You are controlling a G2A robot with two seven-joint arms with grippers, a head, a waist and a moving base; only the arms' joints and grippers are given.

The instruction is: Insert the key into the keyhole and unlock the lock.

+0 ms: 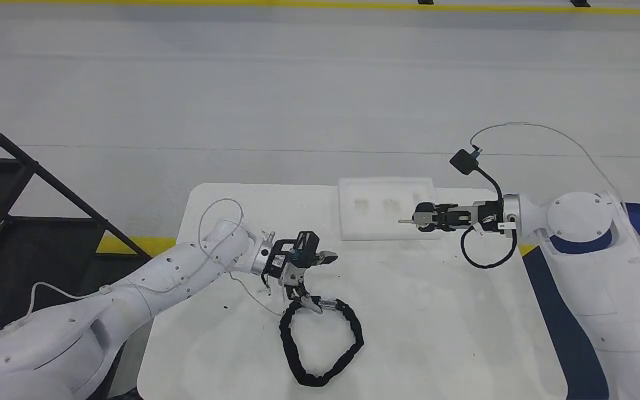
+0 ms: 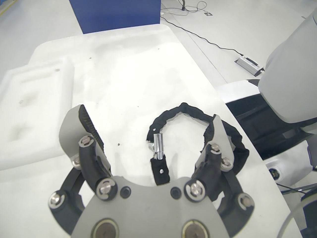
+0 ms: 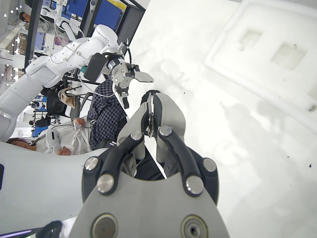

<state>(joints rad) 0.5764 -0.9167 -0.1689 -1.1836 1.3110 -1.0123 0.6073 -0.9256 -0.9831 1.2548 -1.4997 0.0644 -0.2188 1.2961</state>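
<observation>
**Key held in right gripper; lock not yet gripped**

**Top view:** A white table (image 1: 450, 330) is seen from above. A black fabric-sleeved chain lock (image 1: 353, 338) lies looped near the robot's edge, w/ its silver metal lock cylinder (image 1: 311, 304) at the far side of the loop. The left gripper (image 1: 312, 274) hangs just over the cylinder, jaws spread, nothing held. Well apart, beside a white foam tray (image 1: 385, 195), the right gripper (image 1: 420, 217) is closed on a small metal key (image 1: 405, 221), whose tip sticks out toward the left arm.

**Left wrist view:** The left jaws are wide open & empty. The cylinder lies on the table btwn them, nearer the palm than the fingertips, and is touched by neither. The sleeved chain curves behind one finger.

**Right wrist view:** The right jaws are pinched fully together on the key, seen edge-on btwn the pads.

**Step, as judged:** The lock body is probably about to be secured; insertion isn't begun. Next, the left jaws would need to be lowered & closed on the cylinder. The key would then need to be carried across & lined up. Where the keyhole faces can't be told.
</observation>
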